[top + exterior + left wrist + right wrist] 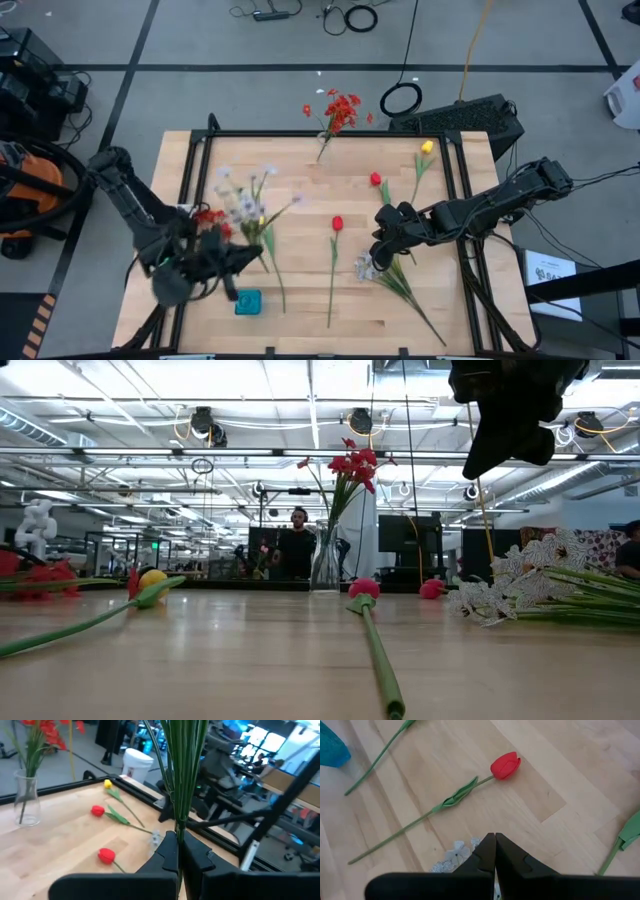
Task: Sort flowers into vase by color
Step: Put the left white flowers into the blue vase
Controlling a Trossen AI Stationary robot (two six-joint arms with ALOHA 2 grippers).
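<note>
My left gripper (248,259) (178,840) is over the table's left part, shut on a spray of small white-pale blossoms (244,203). A red cluster (210,216) and a yellow tulip (152,578) lie beside it. My right gripper (381,254) (495,838) (481,462) hangs shut and empty above another white spray (366,267) (520,585) that lies flat on the table. A glass vase (324,148) (325,563) at the far edge holds red flowers (341,109). Two red tulips (337,223) (375,179) and a yellow tulip (427,147) lie on the wood. My left gripper pinches a bundle of thin green stems (180,815) of the white spray between its two fingers. The stems stand upright, across the fingers. The blossom end does not rest on the table.
A small blue object (248,302) sits near the table's front left. A black frame (330,133) runs along the table's edges. The room behind holds equipment and a person (298,545). A green stem lies between the red tulip's stem (332,280) and the blue object.
</note>
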